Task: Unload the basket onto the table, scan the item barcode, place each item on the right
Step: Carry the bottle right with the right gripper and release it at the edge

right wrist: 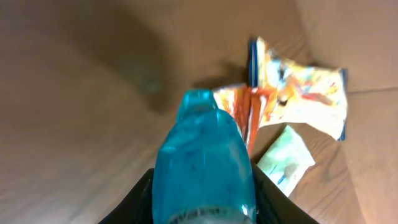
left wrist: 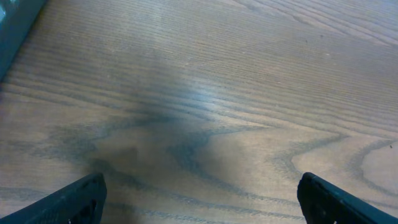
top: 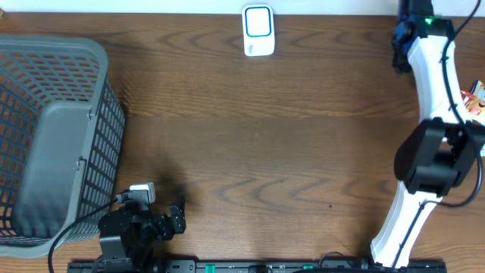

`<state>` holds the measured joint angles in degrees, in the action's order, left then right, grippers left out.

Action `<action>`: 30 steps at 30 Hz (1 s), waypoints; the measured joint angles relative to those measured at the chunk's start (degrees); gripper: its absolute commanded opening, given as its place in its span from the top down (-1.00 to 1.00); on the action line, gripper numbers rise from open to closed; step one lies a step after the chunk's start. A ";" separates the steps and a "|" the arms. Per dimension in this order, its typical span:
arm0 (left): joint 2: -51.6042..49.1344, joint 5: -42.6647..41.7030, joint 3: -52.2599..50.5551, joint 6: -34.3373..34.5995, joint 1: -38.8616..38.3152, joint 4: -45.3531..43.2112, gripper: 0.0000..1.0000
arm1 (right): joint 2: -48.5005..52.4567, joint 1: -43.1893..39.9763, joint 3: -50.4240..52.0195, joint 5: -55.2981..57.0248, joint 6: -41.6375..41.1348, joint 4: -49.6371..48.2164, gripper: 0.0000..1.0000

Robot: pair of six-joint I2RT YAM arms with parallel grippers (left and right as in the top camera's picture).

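Observation:
In the right wrist view my right gripper is shut on a translucent blue bottle, whose rounded end points away from the camera, above the table. No barcode shows on it. The overhead view has the right arm at the table's right edge, hiding the bottle. The white scanner with a blue outline stands at the far middle edge. My left gripper is open and holds nothing, low over bare wood near the front left.
A grey mesh basket fills the left side. Under the right gripper lie a yellow-orange snack packet and a pale green sachet. The packet shows at the right edge.

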<state>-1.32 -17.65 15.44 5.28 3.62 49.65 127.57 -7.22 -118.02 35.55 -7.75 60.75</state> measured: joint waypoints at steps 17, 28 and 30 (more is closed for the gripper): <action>0.00 0.00 0.00 0.02 0.00 0.00 -0.96 | 5.68 -11.87 0.63 -1.33 0.79 0.04 -0.75; 0.00 0.00 0.00 0.02 0.00 0.00 -0.96 | 4.17 -9.35 -0.33 -9.44 0.57 -2.67 -0.99; 0.00 0.00 0.00 0.02 0.00 0.00 -0.96 | 2.60 -8.04 -0.33 -10.60 0.57 -3.30 -0.98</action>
<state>-1.32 -17.65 15.44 5.30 3.62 49.65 130.17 -15.27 -118.34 24.95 -7.18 57.45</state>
